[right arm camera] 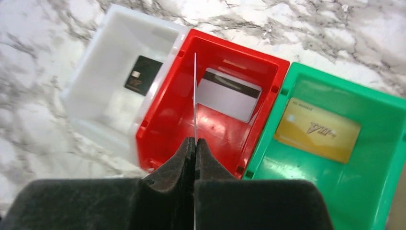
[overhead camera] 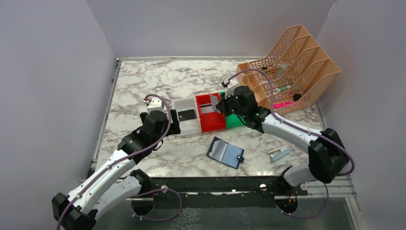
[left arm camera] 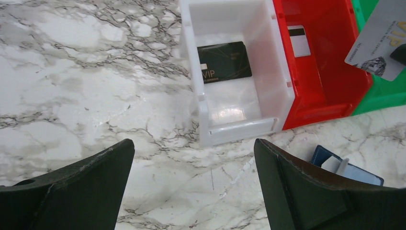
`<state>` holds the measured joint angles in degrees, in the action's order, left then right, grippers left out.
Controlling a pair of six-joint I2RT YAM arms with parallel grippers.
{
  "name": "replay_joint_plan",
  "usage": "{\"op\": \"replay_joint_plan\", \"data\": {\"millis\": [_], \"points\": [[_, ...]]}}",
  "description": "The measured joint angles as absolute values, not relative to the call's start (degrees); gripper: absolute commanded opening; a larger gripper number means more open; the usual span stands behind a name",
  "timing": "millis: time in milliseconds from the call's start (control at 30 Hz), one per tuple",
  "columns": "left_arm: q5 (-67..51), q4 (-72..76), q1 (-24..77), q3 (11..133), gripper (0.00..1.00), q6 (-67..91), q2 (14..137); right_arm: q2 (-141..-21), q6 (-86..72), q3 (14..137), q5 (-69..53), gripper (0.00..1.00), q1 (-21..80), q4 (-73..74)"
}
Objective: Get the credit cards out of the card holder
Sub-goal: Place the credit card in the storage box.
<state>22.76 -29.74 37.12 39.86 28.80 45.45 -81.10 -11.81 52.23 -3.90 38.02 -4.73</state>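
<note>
The navy card holder (overhead camera: 225, 152) lies open on the marble, away from both grippers; its corner shows in the left wrist view (left arm camera: 347, 167). My right gripper (right arm camera: 195, 141) is shut on a whitish-grey card (right arm camera: 195, 96), seen edge-on, held upright above the red bin (right arm camera: 167, 120). From the left wrist the held card (left arm camera: 383, 43) shows its face. A striped whitish card (right arm camera: 229, 93) lies in the red bin, a gold card (right arm camera: 317, 129) in the green bin (right arm camera: 373, 182), a black card (left arm camera: 224, 61) in the white bin (left arm camera: 239, 129). My left gripper (left arm camera: 194, 158) is open and empty, just left of the white bin.
A peach mesh organiser (overhead camera: 292, 67) stands at the back right, behind the right arm. A small silver-blue stapler (overhead camera: 278, 153) lies right of the card holder. The three bins sit side by side mid-table.
</note>
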Motion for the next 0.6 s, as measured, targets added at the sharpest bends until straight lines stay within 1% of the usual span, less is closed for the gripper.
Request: {"op": "replay_joint_plan", "data": {"millis": [100,233,400,600], "points": [[24.99,-29.78,37.10,39.31,0.99,28.62,43.83,-85.73,-3.75,54.43,-0.91,0.02,39.59,-4.64],[27.35,-29.87,37.10,39.16,0.99,28.14,44.56,-91.70,6.98,55.59,3.03,0.02,42.00,-5.48],[28.67,-30.20,37.10,39.16,0.99,27.94,45.01,-94.26,18.02,55.51,5.19,0.02,44.53,-7.01],[29.91,-30.26,37.10,39.16,0.99,27.75,44.86,-96.47,27.55,55.72,7.20,0.04,45.69,-11.00]]}}
